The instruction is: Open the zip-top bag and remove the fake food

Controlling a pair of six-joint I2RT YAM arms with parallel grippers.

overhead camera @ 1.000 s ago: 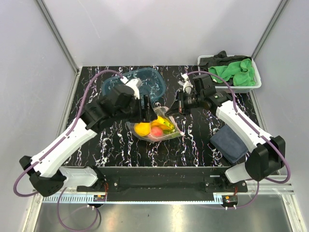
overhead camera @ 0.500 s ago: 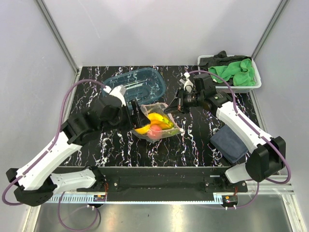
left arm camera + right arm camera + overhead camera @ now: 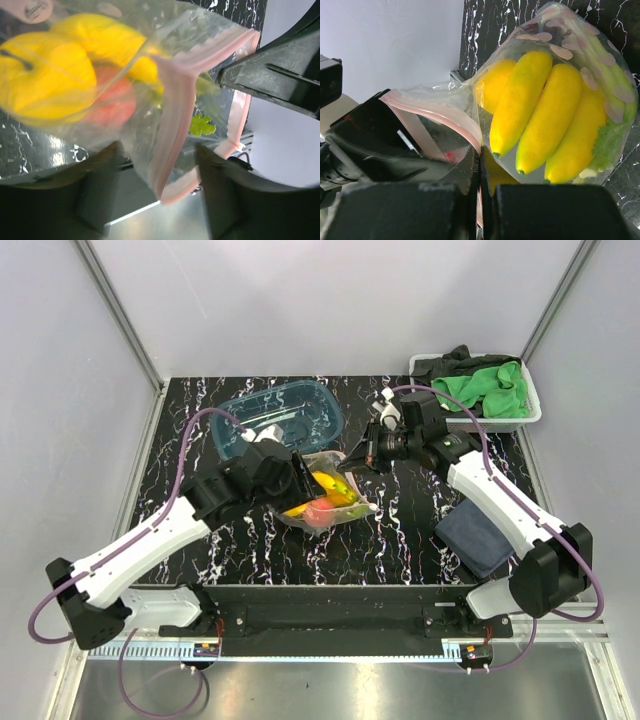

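Where one clear, crinkly zip-top bag (image 3: 332, 504) is seen at the centre of the black marbled table (image 3: 400, 540), three yellow bananas (image 3: 545, 125), one lemon (image 3: 45, 75) and one peach (image 3: 112, 97) are enclosed. Its pink strip is pinched by the right gripper (image 3: 350, 462) at 1 o'clock; the left gripper (image 3: 298, 483), at 10 o'clock, is held with jaws spread astride it. One blue-tinted tray (image 3: 280, 415) lies at 11 o'clock.

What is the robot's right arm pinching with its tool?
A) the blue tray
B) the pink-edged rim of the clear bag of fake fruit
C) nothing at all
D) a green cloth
B: the right wrist view shows the right tool shut on the zip-top bag at its pink strip, with the fake food inside.
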